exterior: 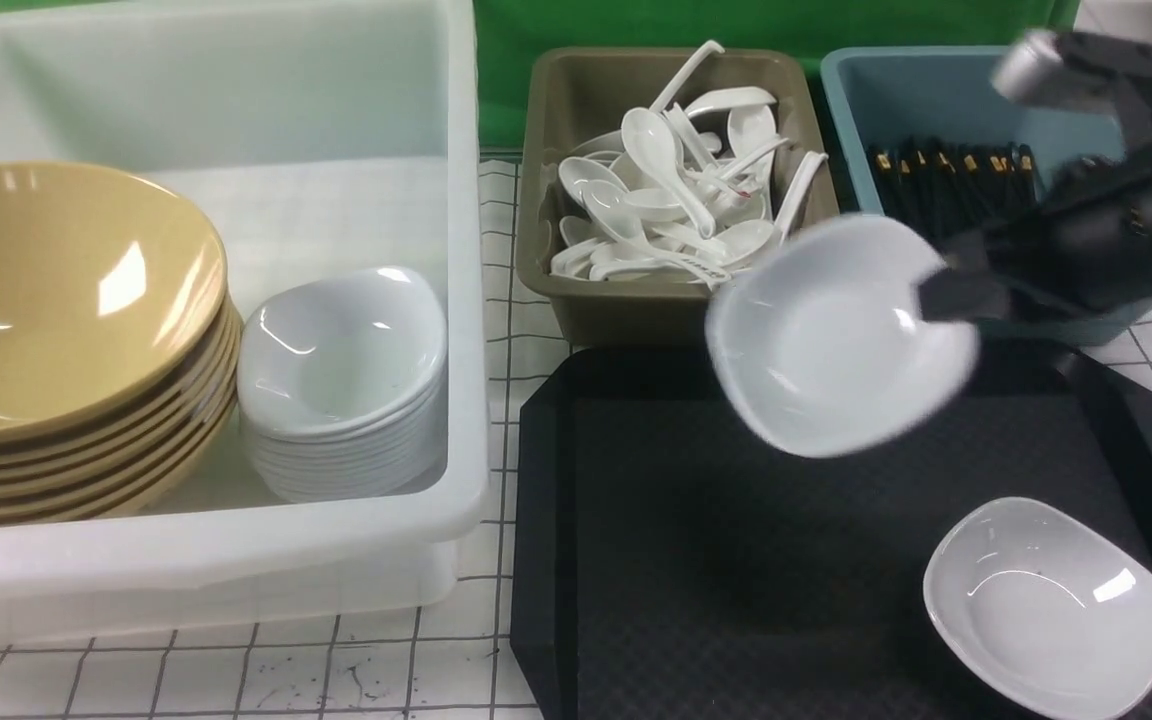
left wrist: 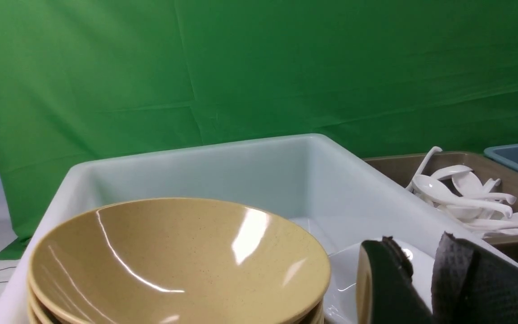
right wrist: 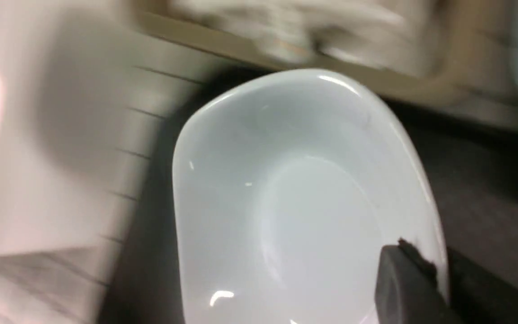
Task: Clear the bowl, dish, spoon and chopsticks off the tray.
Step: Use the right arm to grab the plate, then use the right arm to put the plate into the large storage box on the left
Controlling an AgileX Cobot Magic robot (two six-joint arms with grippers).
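Dish [exterior: 836,340] is airborne, tilted, over the tray's [exterior: 636,560] far edge. The R gripper [exterior: 946,295] is clamped on its rim, so the dish hangs off the fingers toward the robot's left. You'll want it going further that way, past the tray's left edge, to the dish stack [exterior: 341,390] in the white tub [exterior: 236,580]. L gripper [left wrist: 421,252] is short of that tub, fingers slightly apart, nothing betw. them.

Count:
- 1 dish held
- 1 second dish [exterior: 1048,608] at the tray's near right corner
- approx. 7 bowls [exterior: 66,330] stacked in the tub
- spoons [exterior: 676,200] and chopsticks [exterior: 946,165] binned, too many to count
- none seen on the tray
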